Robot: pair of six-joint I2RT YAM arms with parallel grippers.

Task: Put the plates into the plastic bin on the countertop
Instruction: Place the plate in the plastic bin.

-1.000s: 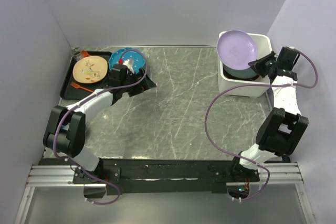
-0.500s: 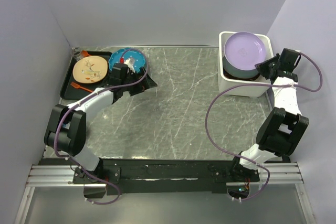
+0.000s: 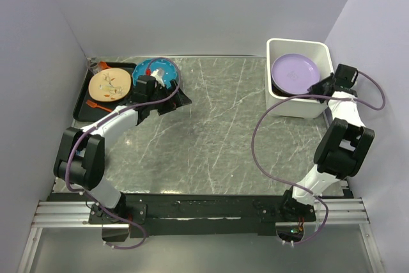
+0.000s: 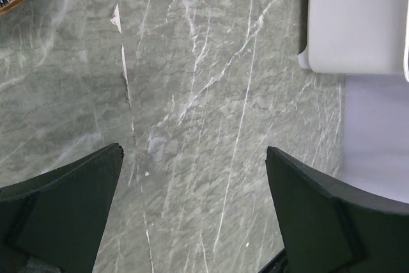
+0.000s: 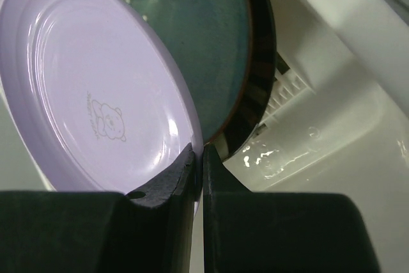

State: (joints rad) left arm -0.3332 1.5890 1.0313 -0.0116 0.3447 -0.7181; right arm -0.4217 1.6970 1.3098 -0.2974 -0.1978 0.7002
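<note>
Showing four plates (image 3: 294, 71) — seemingly two inside one bin (image 3: 298, 106).

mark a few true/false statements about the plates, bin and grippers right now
1. The cream plate sits on the tray. True.
2. The lavender plate lies on the tray. False: it is in the bin.
3. The right gripper is shut on the lavender plate's rim. True.
4. The left gripper holds a plate. False: it is open and holds nothing.
5. The bin holds only the lavender plate. False: a teal plate lies under it.
</note>
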